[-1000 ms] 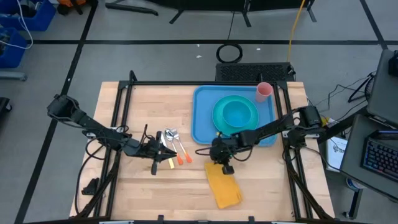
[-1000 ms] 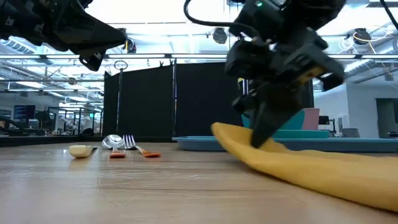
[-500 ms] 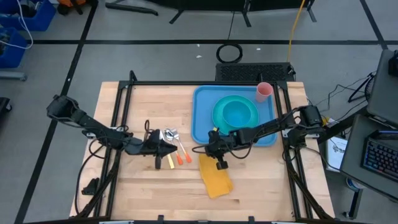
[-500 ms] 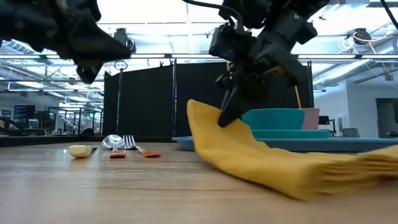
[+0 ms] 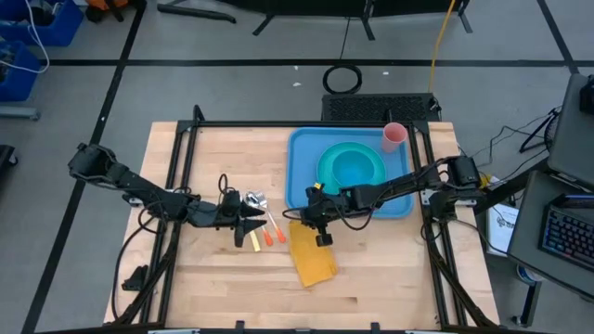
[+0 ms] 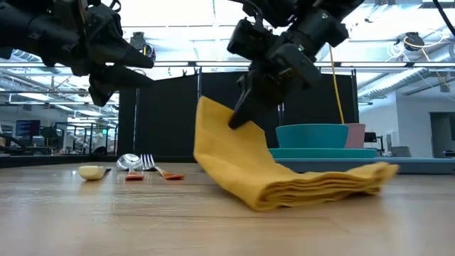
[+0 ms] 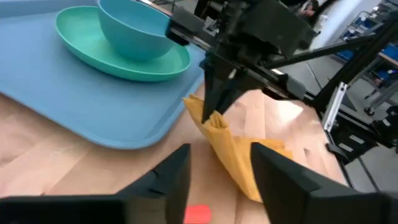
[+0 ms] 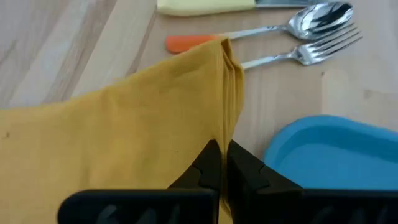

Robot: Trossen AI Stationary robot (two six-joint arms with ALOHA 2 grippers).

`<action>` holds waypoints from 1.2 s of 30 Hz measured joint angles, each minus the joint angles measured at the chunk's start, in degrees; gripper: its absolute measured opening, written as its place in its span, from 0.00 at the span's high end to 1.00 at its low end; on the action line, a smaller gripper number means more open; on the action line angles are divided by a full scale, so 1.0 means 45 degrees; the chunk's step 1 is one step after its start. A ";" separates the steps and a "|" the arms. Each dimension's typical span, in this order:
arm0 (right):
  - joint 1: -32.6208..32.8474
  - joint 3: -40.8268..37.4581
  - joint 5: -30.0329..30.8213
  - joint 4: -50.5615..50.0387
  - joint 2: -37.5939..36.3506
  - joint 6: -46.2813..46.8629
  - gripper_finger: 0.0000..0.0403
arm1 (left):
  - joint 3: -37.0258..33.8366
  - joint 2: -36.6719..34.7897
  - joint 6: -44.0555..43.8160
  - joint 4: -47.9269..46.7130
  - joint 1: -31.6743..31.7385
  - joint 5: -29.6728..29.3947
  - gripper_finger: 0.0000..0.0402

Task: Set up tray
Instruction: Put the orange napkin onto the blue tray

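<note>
The right gripper (image 5: 314, 215) has its jaws clenched on a folded yellow napkin (image 5: 311, 255), lifting one corner off the surface just in front of the blue tray (image 5: 302, 181). The left gripper (image 5: 252, 221) hovers with jaws parted over the cutlery (image 5: 260, 218), left of the napkin.

A folded yellow cloth (image 5: 310, 257) is seen on the wooden table (image 5: 390, 278), one corner lifted off it. A spoon (image 8: 292, 25) and a fork (image 8: 311, 51), both orange-handled, are laid side by side near a yellow-handled utensil (image 8: 205, 6). A blue bowl (image 7: 134, 34) is set in a turquoise plate (image 7: 81, 37), with a pink cup (image 5: 394, 136) close by
</note>
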 joint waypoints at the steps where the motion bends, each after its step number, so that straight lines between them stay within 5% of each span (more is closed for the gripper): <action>1: -0.0034 0.0099 -0.0002 -0.0016 0.0000 -0.0035 1.00 | 0.0000 0.0000 -0.0006 0.0017 0.0056 0.0084 0.53; 10: -0.0432 0.0505 -0.0075 0.0204 -0.0003 -0.0522 1.00 | 0.0001 0.0719 -0.0466 0.0389 0.0854 0.0636 0.39; 23: -0.0850 0.0515 -0.0438 0.0318 0.0000 -0.0996 1.00 | 0.1197 0.3492 -0.0475 0.1503 0.2122 0.2231 0.39; 36: -0.0928 0.0501 -0.0447 0.0165 0.0000 -0.0852 1.00 | 0.2074 0.4109 0.0054 0.1370 0.2299 0.3473 0.39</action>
